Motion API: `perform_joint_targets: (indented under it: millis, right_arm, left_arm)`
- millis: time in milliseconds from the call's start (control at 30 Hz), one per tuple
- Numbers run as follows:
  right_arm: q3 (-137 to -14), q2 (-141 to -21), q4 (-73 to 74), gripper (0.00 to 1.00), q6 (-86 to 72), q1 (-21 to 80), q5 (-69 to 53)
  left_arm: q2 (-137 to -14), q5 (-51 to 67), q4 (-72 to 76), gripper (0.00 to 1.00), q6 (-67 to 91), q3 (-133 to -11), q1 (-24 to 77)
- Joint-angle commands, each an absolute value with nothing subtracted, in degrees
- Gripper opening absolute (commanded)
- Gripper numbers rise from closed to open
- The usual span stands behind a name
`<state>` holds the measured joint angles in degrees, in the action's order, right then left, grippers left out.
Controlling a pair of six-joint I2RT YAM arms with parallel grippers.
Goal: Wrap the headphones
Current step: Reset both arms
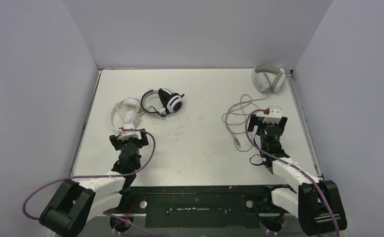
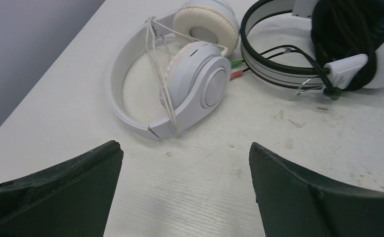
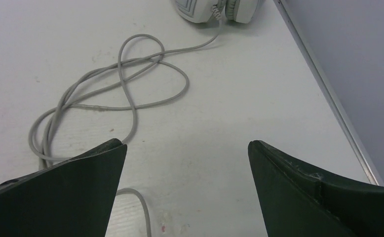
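Risks first. White on-ear headphones (image 1: 126, 111) sit at the far left of the surface (image 1: 195, 143), just ahead of the left jaws. The black-and-white headset (image 1: 165, 101) is just beside them on the right. I can't tell if the two touch.

In the left wrist view, the white pair's thin cable (image 2: 155, 64) runs in a few strands across the band. The headset's coloured plugs (image 2: 237, 69) lie between the two sets. If I pull on either set, the plugs or cable could snag the neighbour and drag both. The white pair looks light, so a pinch on the thin cable may slide the whole set instead of tightening the wrap. The strands could also slip off the band. The black cable (image 2: 338, 29) is bunched around an ear cup, and a bump from the jaws could loosen it.

On the right side, the loose grey cable (image 3: 131, 84) of the grey over-ear pair (image 1: 268, 79) loops right in front of the right jaws. That pair is the job, in my read. If I close or sweep there I grab the cable to be wrapped.

Left jaws: spread fully wide, nothing between them, touching nothing, bare surface below. Right jaws: also fully wide and holding nothing. The grey cable passes near the left finger, and I can't tell if it makes contact.
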<state>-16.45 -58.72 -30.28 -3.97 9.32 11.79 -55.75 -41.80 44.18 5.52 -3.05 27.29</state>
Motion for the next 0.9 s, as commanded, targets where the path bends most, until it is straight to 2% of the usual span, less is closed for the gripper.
perform_joint_targets:
  millis: [0,167,267,367,433,533,600,667,767,867]
  right_arm:
    - [-15.03,-66.77,-47.55,1.0,2.14,8.63,14.54]
    - [-12.51,-79.09,-62.71,1.0,0.45,5.99,14.33]
    - [-13.33,-85.91,-66.79,0.91,0.16,2.75,7.33]
    - [-13.02,-91.79,-72.73,0.92,-3.46,-1.48,3.39]
    - [-13.86,-91.5,-69.58,0.96,-4.22,-2.46,3.42]
    - [-14.11,-91.91,-69.66,1.0,-3.26,-2.2,2.76]
    - [-14.99,-92.32,-68.9,1.0,-1.82,-1.42,1.65]
    - [-15.81,-92.27,-67.11,1.0,-0.54,-0.73,0.78]
    - [-15.68,-92.29,-67.5,1.0,-0.54,-0.79,0.53]
    - [-15.73,-92.33,-67.58,1.0,-0.53,-0.75,0.53]
  left_arm:
    - [-65.27,-38.73,64.82,0.97,2.35,-3.18,21.29]
    - [-75.45,-31.45,68.18,0.97,2.74,-6.03,14.89]
    - [-78.49,-29.81,69.4,0.97,0.95,-7.43,13.46]
    - [-86.92,-27.61,81.35,0.97,2.62,-5.42,10.12]
    - [-93.77,-24.46,89.33,0.97,2.56,-5.24,7.42]
    - [-89.79,-22.13,78.71,0.97,4.47,-7.44,6.81]
    - [-92.09,-22.83,76.97,0.97,3.36,-10.41,6.85]
    - [-91.76,-20.97,68.76,0.97,3.2,-14.13,6.83]
    - [-92.54,-20.65,72.95,0.97,1.98,-12.74,6.81]
    - [-91.96,-19.76,70.0,0.97,2.54,-13.83,6.86]
